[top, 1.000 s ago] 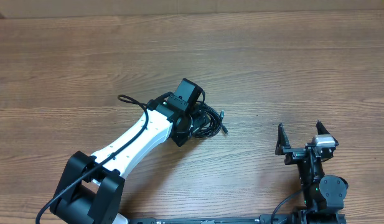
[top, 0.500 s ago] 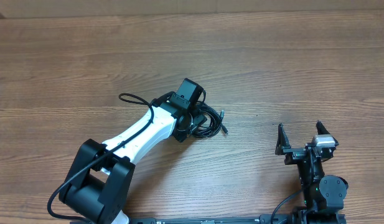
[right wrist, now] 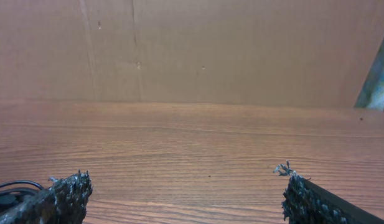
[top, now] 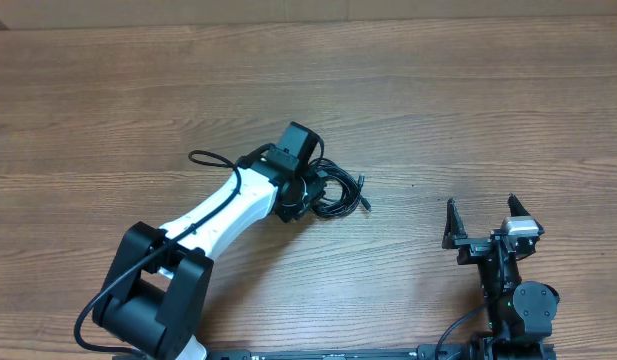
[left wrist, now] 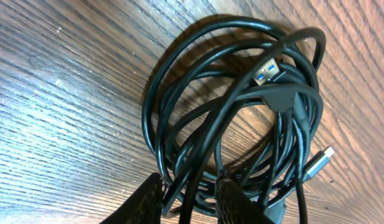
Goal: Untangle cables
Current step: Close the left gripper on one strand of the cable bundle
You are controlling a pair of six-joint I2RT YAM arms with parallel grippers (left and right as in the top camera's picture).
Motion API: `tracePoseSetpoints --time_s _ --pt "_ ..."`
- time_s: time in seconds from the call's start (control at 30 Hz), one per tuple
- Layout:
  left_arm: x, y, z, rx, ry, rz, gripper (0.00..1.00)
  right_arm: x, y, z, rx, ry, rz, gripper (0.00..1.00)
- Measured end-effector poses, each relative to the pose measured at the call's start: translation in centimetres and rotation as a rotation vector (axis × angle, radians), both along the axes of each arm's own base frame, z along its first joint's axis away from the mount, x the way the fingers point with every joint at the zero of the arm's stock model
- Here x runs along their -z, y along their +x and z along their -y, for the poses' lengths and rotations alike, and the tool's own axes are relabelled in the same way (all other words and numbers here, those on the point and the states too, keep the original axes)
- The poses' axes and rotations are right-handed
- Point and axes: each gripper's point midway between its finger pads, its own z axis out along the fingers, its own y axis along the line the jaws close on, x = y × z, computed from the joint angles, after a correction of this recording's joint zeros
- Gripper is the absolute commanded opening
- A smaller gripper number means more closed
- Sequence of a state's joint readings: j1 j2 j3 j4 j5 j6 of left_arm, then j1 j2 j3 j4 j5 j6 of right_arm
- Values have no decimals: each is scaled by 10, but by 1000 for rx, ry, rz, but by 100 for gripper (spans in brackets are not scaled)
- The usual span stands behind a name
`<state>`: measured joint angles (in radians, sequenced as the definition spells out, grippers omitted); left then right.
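The cables [top: 340,196] lie as one tangled black coil near the table's middle. In the left wrist view the cables [left wrist: 280,98] fill the frame, with a blue-tipped USB plug [left wrist: 267,71] in the upper part of the coil and a silver plug [left wrist: 318,160] at the right. My left gripper [top: 310,190] sits on the coil's left edge. In its own view the left gripper [left wrist: 190,182] has its jaws drawn in on two strands. My right gripper [top: 481,205] stands open and empty near the front right, well away from the coil. The right wrist view shows the right gripper [right wrist: 185,179] with only bare wood between its fingers.
The wooden table [top: 468,90] stretches all round the coil. A brown cardboard wall [right wrist: 192,50] stands at the table's far edge. The left arm's own black cord [top: 203,158] loops out to the left of the wrist.
The left jaws have narrowed onto strands of the coil, and the wrist has shifted slightly toward the far side. The coil's loose plug end has slid a little right. The right arm has not moved.
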<state>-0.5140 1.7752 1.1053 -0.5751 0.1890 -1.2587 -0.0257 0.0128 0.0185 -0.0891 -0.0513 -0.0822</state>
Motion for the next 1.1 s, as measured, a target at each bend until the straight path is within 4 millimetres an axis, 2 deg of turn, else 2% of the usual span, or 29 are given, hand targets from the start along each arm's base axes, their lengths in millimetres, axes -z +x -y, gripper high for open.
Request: tracePoseSetpoints --time_s 0.1,0.37,0.43,0.67,0.83,1.0,1.1 --pt "-2 1 -1 -12 -45 -24 38 0 0 0 0 0 0 100" --pt "-9 1 0 -23 -170 -85 37 0 0 0 0 0 0 100" --pt "-11 -1 4 -15 -192 -97 34 0 0 0 0 0 0 100" --pt "-13 -8 13 13 -212 -111 36 0 0 0 0 0 -1 100" --pt "-12 -10 15 20 -210 -114 22 0 0 0 0 0 0 100" --pt "-12 -9 13 16 -201 -110 20 0 0 0 0 0 0 100" --pt "-11 -10 13 15 -197 -114 13 0 0 0 0 0 0 100"
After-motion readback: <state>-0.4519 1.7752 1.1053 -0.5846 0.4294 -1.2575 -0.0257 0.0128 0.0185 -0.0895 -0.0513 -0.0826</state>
